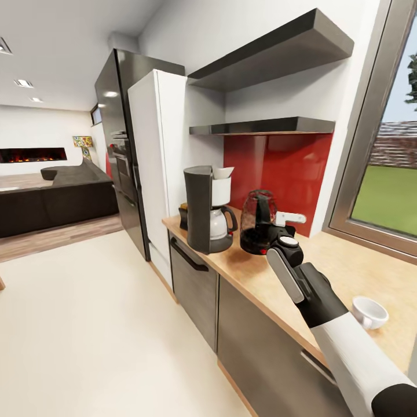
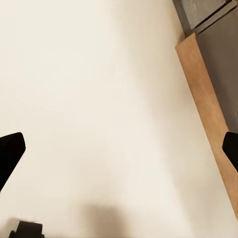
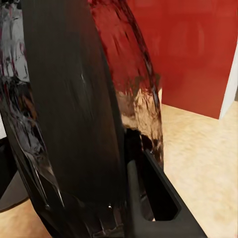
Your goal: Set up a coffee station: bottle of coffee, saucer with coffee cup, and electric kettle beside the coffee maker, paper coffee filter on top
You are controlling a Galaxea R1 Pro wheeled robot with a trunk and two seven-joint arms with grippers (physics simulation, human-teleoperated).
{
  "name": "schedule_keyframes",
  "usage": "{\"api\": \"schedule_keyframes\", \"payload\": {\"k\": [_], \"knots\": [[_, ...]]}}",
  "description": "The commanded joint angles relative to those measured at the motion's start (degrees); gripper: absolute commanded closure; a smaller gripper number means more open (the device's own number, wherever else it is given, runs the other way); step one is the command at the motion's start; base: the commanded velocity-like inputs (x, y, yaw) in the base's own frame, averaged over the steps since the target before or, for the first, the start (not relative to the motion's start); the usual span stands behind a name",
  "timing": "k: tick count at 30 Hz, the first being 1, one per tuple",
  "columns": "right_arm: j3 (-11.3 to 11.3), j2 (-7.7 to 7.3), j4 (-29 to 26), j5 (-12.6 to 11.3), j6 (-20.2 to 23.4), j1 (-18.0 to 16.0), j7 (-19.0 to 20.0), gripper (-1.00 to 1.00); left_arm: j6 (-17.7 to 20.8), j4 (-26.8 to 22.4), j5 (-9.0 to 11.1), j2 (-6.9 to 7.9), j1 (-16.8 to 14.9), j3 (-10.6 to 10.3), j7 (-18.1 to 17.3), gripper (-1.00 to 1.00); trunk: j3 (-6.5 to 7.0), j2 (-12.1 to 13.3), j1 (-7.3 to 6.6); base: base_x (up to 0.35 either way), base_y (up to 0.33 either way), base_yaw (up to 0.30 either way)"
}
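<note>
Electric kettle (image 1: 259, 223) sits on the countertop (image 1: 347, 266) just beside the coffee maker (image 1: 207, 209), toward the red backsplash (image 1: 278, 168). My right gripper (image 1: 277, 236) is at its handle; the right wrist view shows a finger (image 3: 148, 198) against the black handle (image 3: 74, 114), so it looks closed on it, but I can't tell for certain. Left gripper (image 2: 119, 148) hangs wide open over the floor (image 2: 99, 99).

Risks as I judge them: the glass body is smooth and curved, so a pull could tip it or knock it into the coffee maker, dislodging the paper filter (image 1: 223, 172) on top. Coffee cup (image 1: 368, 313) sits near my forearm by the front edge; an elbow sweep could push it off. Wood-grain counter, matte black plastic base.
</note>
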Motion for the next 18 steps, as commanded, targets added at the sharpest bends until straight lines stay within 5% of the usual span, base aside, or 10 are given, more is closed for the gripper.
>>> {"api": "schedule_keyframes", "payload": {"k": [1, 18], "knots": [[0.2, -0.09, -0.1, -0.1, 0.1, -0.1, -0.5, 1.00, -0.1, 0.1, 0.0, 0.02, 0.0, 0.4, -0.4, -1.00, -0.07, 0.0, 0.01, 0.080, 0.000, 0.000], [0.2, -0.04, -0.1, -0.1, 0.1, 0.0, -0.5, 1.00, -0.1, 0.2, 0.0, 0.36, 0.0, 0.4, -0.4, -1.00, -0.07, 0.0, 0.01, 0.050, -0.027, 0.000]]}}
